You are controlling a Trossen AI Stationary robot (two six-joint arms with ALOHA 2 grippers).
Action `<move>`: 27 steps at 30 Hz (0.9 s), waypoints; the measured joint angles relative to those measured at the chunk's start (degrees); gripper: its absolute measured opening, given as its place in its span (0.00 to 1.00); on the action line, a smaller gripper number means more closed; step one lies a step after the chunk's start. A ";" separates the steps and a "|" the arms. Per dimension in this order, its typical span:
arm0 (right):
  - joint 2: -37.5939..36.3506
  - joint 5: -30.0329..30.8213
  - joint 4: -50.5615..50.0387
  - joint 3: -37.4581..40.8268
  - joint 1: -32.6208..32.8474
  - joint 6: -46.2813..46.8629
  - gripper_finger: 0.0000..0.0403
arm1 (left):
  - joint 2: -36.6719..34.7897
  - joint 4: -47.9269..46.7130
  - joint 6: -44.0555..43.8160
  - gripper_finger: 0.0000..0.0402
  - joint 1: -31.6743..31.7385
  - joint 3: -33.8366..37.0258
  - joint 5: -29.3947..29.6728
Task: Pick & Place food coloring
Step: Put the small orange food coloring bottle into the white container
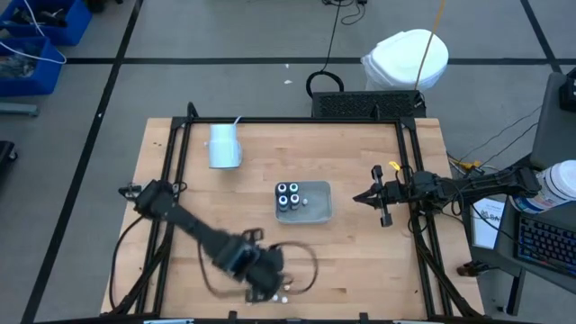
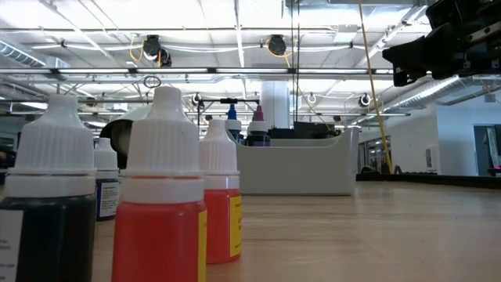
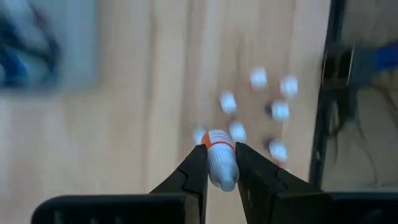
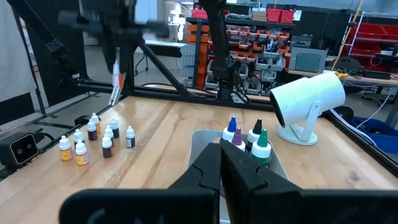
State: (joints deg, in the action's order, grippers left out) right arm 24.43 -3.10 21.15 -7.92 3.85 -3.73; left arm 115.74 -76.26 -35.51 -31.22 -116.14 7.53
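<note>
Orange-banded food coloring bottle pinched between left gripper fingers.

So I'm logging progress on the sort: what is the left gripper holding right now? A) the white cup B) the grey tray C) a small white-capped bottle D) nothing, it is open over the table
C: in the left wrist view the left gripper is shut on a small white-capped bottle lifted above the loose bottles on the table.
</note>
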 joint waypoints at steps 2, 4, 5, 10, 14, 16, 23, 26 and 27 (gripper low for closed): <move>0.02 0.00 0.00 0.00 -0.02 0.01 0.00 | 0.00 0.21 5.54 0.16 3.25 -2.34 0.49; 0.01 0.01 0.22 0.00 -0.02 0.01 0.00 | 0.00 0.44 10.84 0.16 6.75 -3.78 0.67; 0.02 0.01 0.44 0.00 0.00 0.01 0.00 | 0.02 1.10 13.41 0.16 8.58 -4.35 0.66; 0.02 0.01 0.54 0.00 0.01 0.03 0.00 | 3.18 6.74 26.60 0.16 17.09 -8.63 -0.58; -0.04 0.01 1.54 0.00 0.00 0.03 0.00 | 10.47 6.24 35.90 0.16 21.69 -16.12 -0.38; -0.04 0.01 2.43 0.00 0.01 0.03 0.00 | 13.98 6.77 39.39 0.16 23.41 -19.02 0.00; -0.15 0.04 2.56 0.00 0.01 0.04 0.00 | 17.30 9.95 44.43 0.16 27.73 -17.41 1.62; -0.14 0.03 2.58 0.00 0.00 -0.03 0.00 | 17.75 10.26 44.43 0.16 28.54 -17.46 1.57; -0.16 0.02 2.60 0.00 0.00 -0.04 0.00 | 18.22 10.77 44.41 0.16 28.72 -17.46 1.57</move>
State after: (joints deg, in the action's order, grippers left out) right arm 24.27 -3.07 23.75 -7.92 3.85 -3.77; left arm 133.96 -65.49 8.91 -2.50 -133.60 9.11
